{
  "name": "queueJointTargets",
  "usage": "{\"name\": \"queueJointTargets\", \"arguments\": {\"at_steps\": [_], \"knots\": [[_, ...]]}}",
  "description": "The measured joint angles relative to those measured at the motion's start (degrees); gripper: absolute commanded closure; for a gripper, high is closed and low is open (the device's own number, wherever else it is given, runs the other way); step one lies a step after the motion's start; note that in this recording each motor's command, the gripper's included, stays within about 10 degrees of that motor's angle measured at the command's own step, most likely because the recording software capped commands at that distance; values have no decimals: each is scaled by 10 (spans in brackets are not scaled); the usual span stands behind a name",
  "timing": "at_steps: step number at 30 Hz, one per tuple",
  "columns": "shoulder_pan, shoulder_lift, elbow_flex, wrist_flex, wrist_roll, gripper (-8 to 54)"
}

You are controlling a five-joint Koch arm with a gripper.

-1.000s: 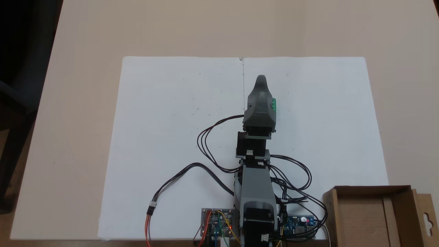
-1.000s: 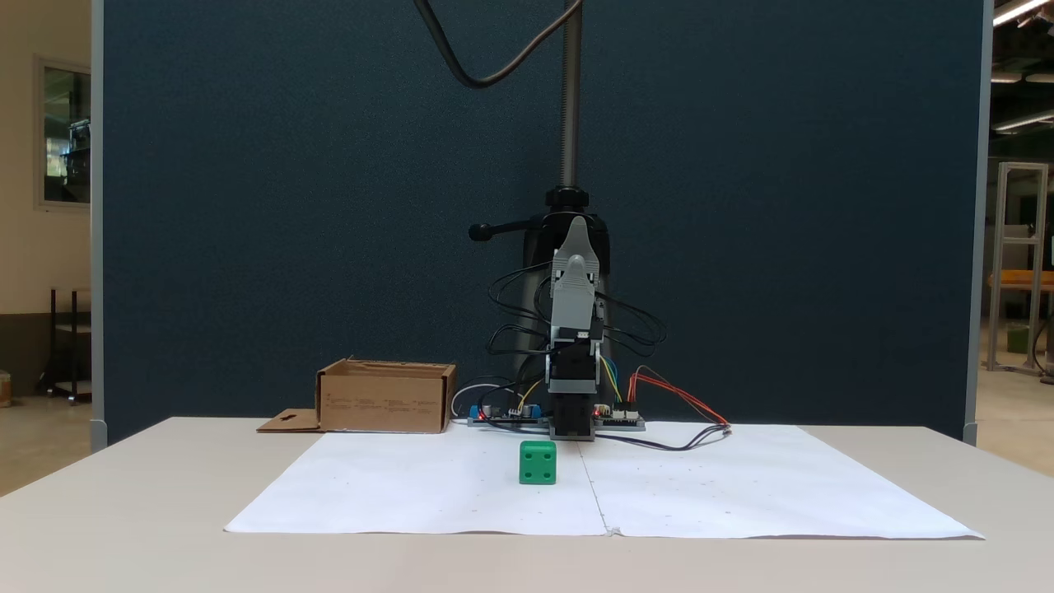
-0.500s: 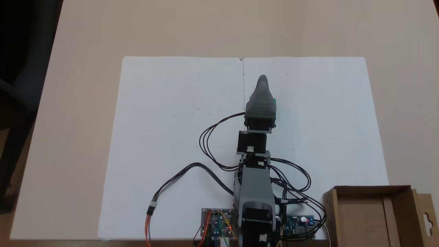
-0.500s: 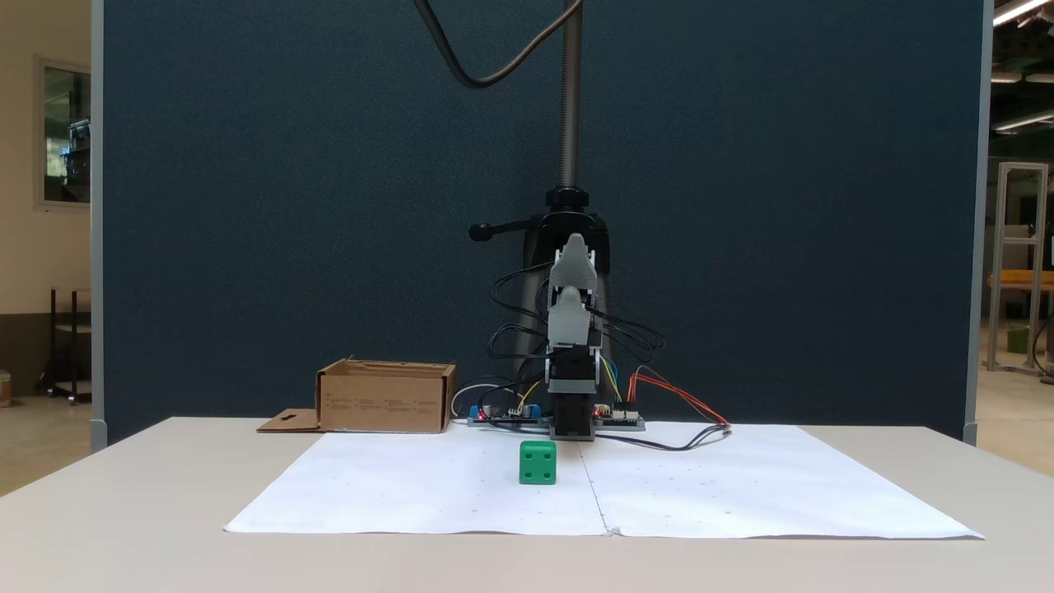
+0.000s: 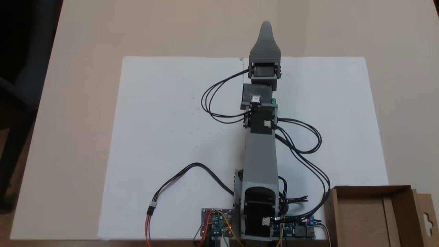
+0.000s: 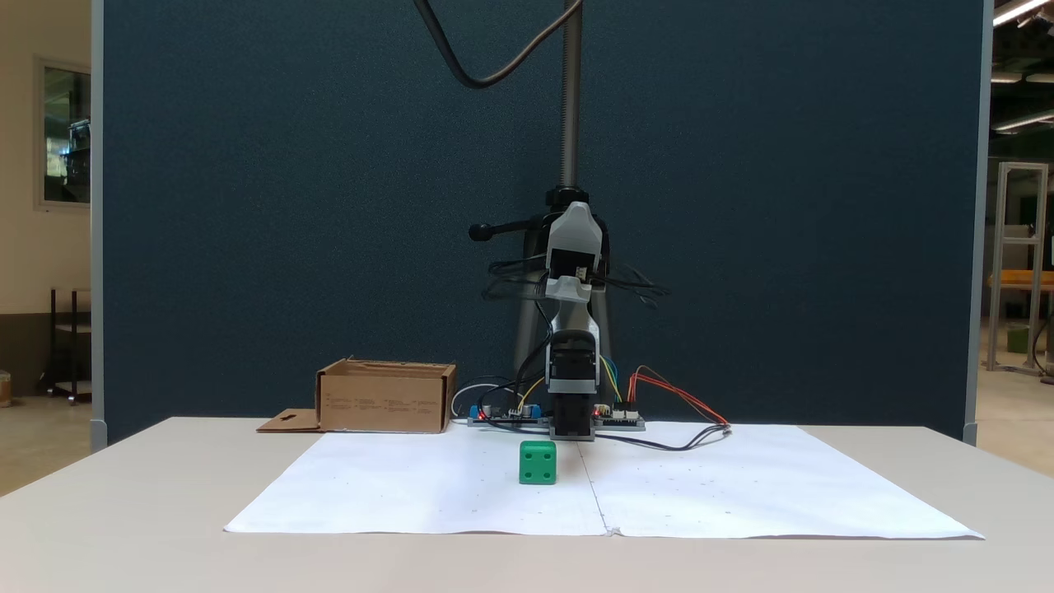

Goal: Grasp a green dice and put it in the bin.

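Small bright green plastic dice (image 6: 538, 462) on the white paper sheet (image 6: 412, 486), untouched, nearest the front fixed view. Grey gripper (image 5: 265, 27) raised well above and reaching past it, jaws partly open; dice lies below and back toward the base. Brown cardboard bin (image 6: 385, 397) farther back beside the base.

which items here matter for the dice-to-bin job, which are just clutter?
Job:
green dice, on the paper
cardboard bin
gripper, raised, jaws partly open

Clutter:
white paper sheets
circuit boards
loose cables
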Motion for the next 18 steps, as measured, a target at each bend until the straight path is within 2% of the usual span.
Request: {"name": "queueJointTargets", "arguments": {"at_steps": [10,13,18], "knots": [[0,-74,-246,367,4,25],[21,-92,-363,545,20,25],[69,-129,-403,695,25,25]]}}
